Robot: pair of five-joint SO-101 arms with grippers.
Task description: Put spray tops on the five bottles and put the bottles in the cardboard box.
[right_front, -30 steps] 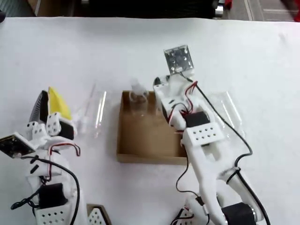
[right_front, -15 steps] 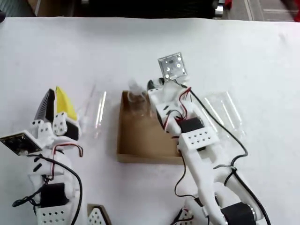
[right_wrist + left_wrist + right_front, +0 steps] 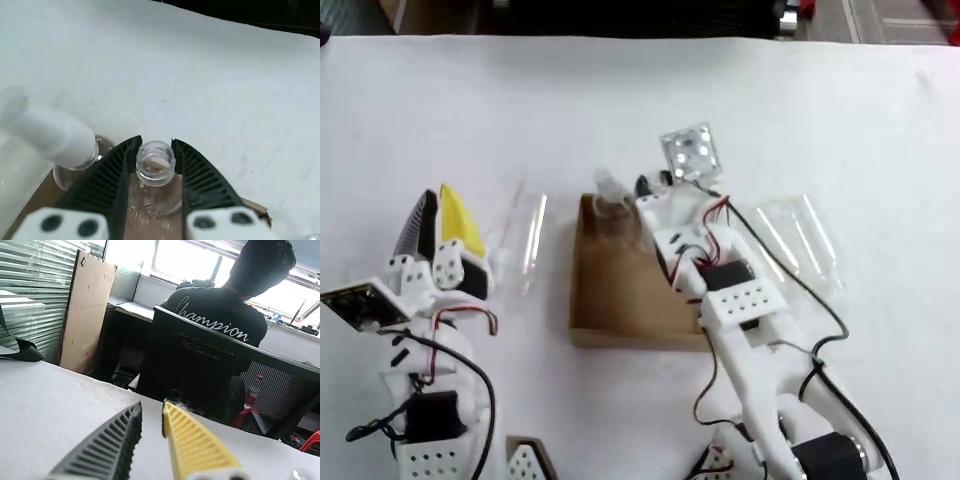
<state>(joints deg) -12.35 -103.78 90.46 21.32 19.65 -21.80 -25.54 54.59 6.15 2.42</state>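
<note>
My right gripper (image 3: pixel 155 150) is shut on the neck of a clear bottle (image 3: pixel 155 165) whose mouth is open, with no spray top on it. It holds the bottle over the far end of the cardboard box (image 3: pixel 620 338), where the right gripper (image 3: pixel 645 190) shows in the high view. Beside it in the box stands a bottle with a white spray top (image 3: pixel 55 137), also seen as the capped bottle (image 3: pixel 610 205). My left gripper (image 3: pixel 151 410), with one black and one yellow finger, is slightly open and holds nothing. That left gripper (image 3: pixel 438 195) sits left of the box.
One clear bottle (image 3: pixel 528 235) lies on the white table between the left arm and the box. More clear bottles (image 3: pixel 798 240) lie to the right of the right arm. The far half of the table is bare.
The right gripper with its bottle has come nearer and slightly left, toward the box's far end. The left gripper's jaws have shifted slightly right.
</note>
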